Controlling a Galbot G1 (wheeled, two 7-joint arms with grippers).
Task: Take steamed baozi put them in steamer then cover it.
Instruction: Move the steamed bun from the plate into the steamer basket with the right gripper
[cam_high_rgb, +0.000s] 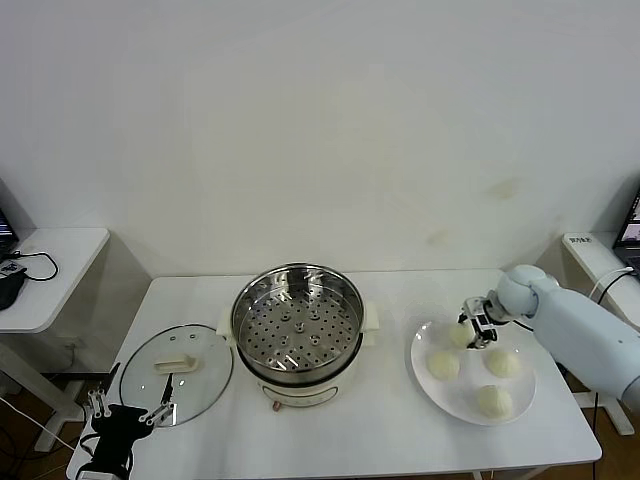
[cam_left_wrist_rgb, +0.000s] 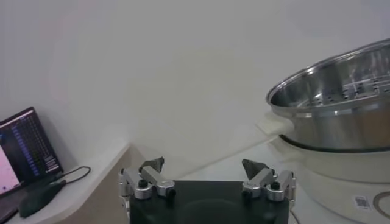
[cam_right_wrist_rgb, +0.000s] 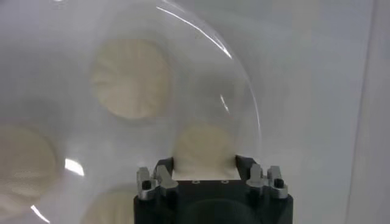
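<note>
The right gripper (cam_high_rgb: 472, 330) is lowered over the far left part of the white plate (cam_high_rgb: 455, 392), on the right side of the table (cam_high_rgb: 390, 430). Its two fingers (cam_right_wrist_rgb: 163, 171) stand one on each side of one steamed baozi (cam_right_wrist_rgb: 204, 149), against the bun's sides. The right wrist view shows the bun filling the gap between them, still resting on the plate.

The remaining three steamed baozi lie on the same plate: one (cam_high_rgb: 443, 366) just beside the gripped bun toward the robot, one (cam_high_rgb: 503, 363) to the right, and one (cam_high_rgb: 493, 400) nearest the plate's front edge. They are near each other but apart.

The steamer (cam_high_rgb: 297, 335) stands at the centre of the table, left of the plate and apart from it. The perforated tray (cam_high_rgb: 300, 330) inside is uncovered, and no bun lies on it.

The cover (cam_high_rgb: 176, 373) lies flat on the table just left of the steamer, handle (cam_high_rgb: 180, 363) upward, its rim close to the steamer's base.

The left gripper (cam_high_rgb: 128, 410) is parked at the front left corner of the table, just in front of the cover. Its jaws stand wide apart and hold nothing; the left wrist view shows both fingertips (cam_left_wrist_rgb: 152, 164) well separated.
</note>
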